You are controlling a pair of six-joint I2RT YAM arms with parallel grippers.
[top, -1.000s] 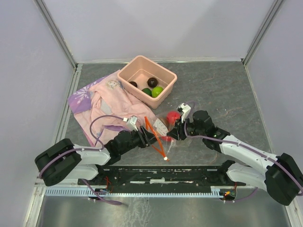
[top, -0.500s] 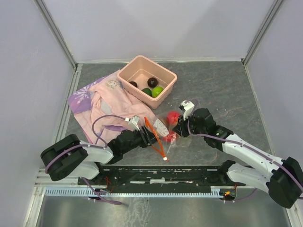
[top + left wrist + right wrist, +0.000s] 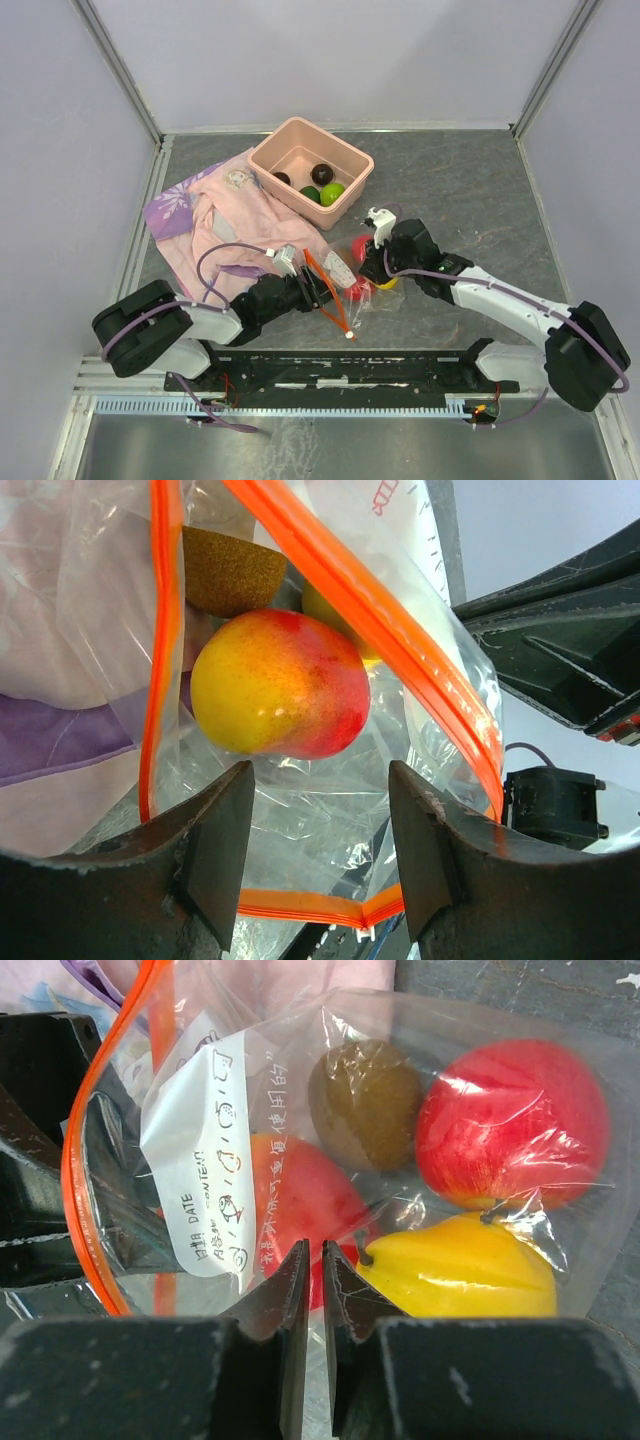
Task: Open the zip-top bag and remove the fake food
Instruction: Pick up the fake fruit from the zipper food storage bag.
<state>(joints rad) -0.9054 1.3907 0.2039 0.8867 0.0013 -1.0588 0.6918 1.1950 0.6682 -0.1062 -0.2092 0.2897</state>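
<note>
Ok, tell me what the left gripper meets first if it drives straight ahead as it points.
The left gripper would pass through the open mouth of the zip-top bag, then probably first meet the yellow-red fruit inside; depth is unclear.

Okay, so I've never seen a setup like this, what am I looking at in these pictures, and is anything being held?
Two robot arms are bolted at the near edge of a table. The wide picture looks down from above; the other two come from a camera on each wrist. On the table lie a pink cloth, a pink tub with a few fruits in it, and a zip-top bag with fake food inside. The left gripper stands open at the bag's orange mouth. The right gripper has its fingers almost together, apparently pinching the clear plastic.
</note>
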